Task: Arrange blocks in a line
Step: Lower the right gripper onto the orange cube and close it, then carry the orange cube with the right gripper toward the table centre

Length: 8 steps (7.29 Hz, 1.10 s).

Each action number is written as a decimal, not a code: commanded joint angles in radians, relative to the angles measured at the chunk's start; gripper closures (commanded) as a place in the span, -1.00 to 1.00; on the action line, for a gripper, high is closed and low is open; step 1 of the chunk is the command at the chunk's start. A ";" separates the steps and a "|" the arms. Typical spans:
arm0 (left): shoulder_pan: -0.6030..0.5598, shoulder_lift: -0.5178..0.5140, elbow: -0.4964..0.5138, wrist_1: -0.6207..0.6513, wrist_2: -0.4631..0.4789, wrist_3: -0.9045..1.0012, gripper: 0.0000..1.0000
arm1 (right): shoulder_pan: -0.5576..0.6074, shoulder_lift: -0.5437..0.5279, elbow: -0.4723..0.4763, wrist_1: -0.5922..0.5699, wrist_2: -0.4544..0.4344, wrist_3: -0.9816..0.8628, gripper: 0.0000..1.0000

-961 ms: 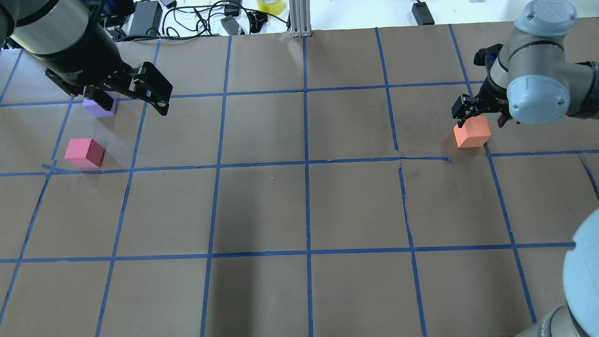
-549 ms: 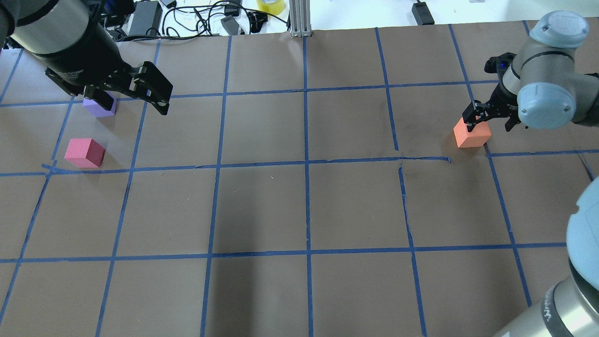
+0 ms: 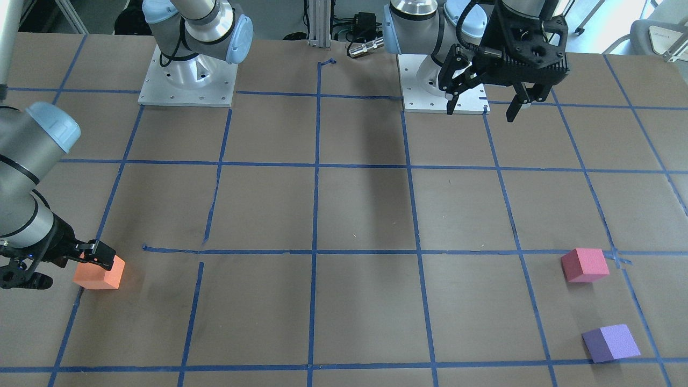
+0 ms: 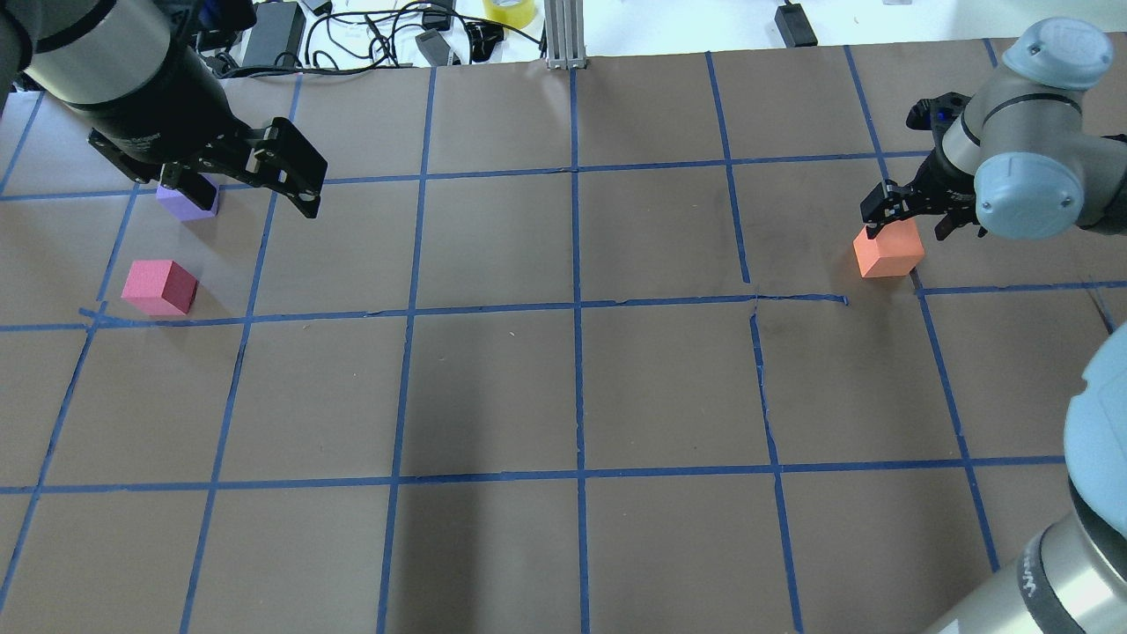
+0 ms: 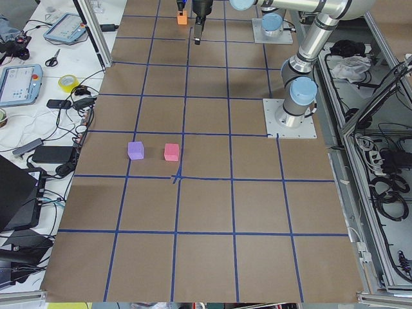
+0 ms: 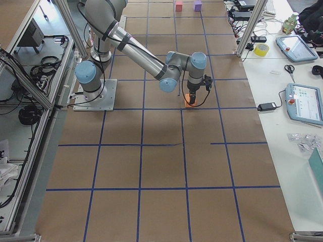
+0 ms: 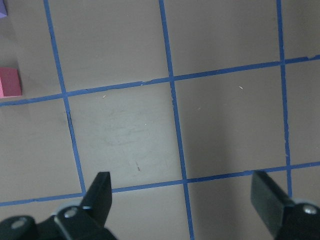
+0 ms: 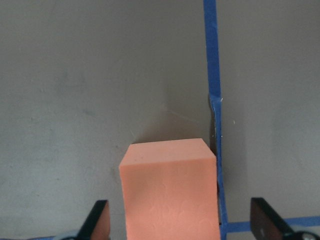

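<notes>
Three blocks lying unmoved, both grippers gaping open, orange block (image 4: 887, 249) sitting between right gripper (image 4: 907, 224) fingers (gripper edging slightly sideways), pinkish-red block (image 4: 158, 287), purple block (image 4: 189, 202) off to left gripper (image 3: 480, 112) side.

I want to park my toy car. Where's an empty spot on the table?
The whole middle is bare, between the orange block on one side and the pink block and purple block on the other. It's crowded by the orange block, where the right gripper straddles it.

Silver arms (image 3: 24, 177), blue caps (image 3: 54, 126) (round), square bases (image 3: 161, 92)
</notes>
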<state>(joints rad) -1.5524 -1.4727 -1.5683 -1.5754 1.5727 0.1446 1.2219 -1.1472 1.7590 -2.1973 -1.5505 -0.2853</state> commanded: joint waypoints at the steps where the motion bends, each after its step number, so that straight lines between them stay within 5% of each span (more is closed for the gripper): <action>1: 0.000 0.000 -0.001 0.000 0.001 0.006 -1.00 | 0.001 0.043 -0.001 0.001 0.001 -0.014 -1.00; 2: 0.000 -0.003 -0.001 0.000 0.001 0.003 -1.00 | 0.001 0.061 -0.001 0.001 0.000 -0.014 -0.99; 4: 0.000 -0.006 -0.001 0.000 0.001 0.001 -1.00 | 0.001 0.058 -0.001 0.002 0.000 -0.002 0.78; 5: 0.000 -0.005 -0.001 0.000 0.001 0.001 -1.00 | 0.001 0.046 -0.006 0.007 0.000 0.001 1.00; 8: 0.000 -0.005 -0.001 0.000 0.000 0.001 -1.00 | 0.097 -0.027 -0.096 0.167 0.000 0.171 1.00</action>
<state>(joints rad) -1.5524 -1.4777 -1.5692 -1.5754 1.5736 0.1458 1.2576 -1.1352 1.7079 -2.1218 -1.5512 -0.2201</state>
